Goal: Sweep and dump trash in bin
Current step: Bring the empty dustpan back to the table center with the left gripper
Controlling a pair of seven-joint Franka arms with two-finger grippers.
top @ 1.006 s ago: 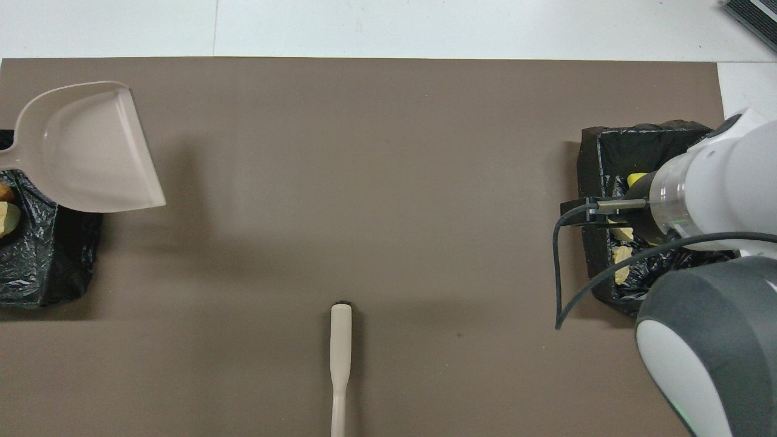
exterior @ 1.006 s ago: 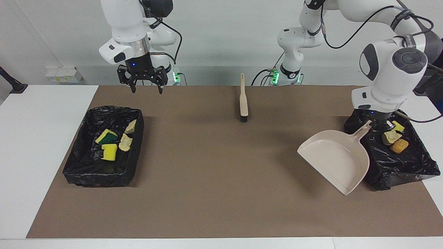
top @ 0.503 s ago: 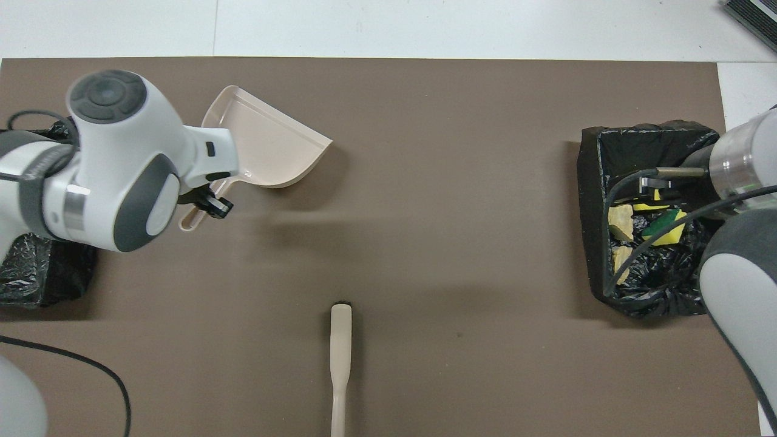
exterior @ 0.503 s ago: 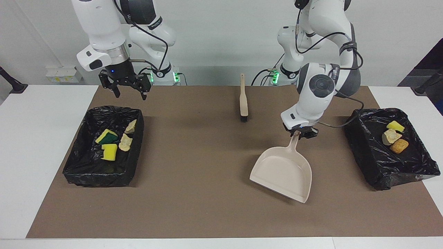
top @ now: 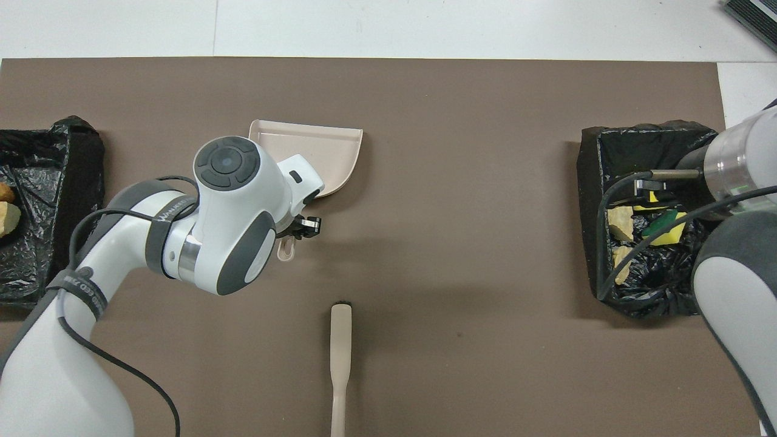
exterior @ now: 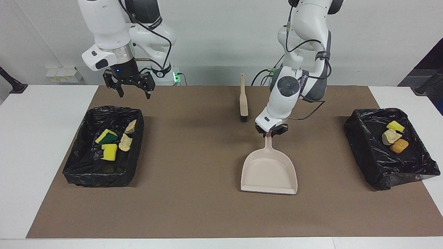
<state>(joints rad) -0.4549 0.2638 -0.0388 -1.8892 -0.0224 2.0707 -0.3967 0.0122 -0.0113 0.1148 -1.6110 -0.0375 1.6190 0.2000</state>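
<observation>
Facing view is showing the left gripper (exterior: 271,133) clamping the top of the dustpan (exterior: 269,170) handle, with the pan hanging mouth-down near the middle of the brown mat (exterior: 193,207), its lip at or just above the surface. None of the trash is lying anywhere near those jaws: four pieces (exterior: 114,140) are sitting in the black-lined bin (exterior: 100,174) at the right arm's end of the table, and three pieces (exterior: 394,136) are sitting in the other lined bin (exterior: 387,173) at the left arm's end — both well apart from the dustpan. The right gripper (exterior: 131,89) is hovering with its fingers spread and holding nothing, over the four-piece bin.

A second ago the left arm was holding the dustpan tilted right beside the three-piece bin; it is now carrying it toward the centre and has turned it square to the mat. The right gripper is sitting slightly nearer that arm's end of the table than it was then.

Overhead, the left arm's wrist is covering the grip and part of the pan, and the three-piece bin is running off the edge of that view — the brush (top: 340,364), lying nearer the robots than the dustpan, is showing plainly.
</observation>
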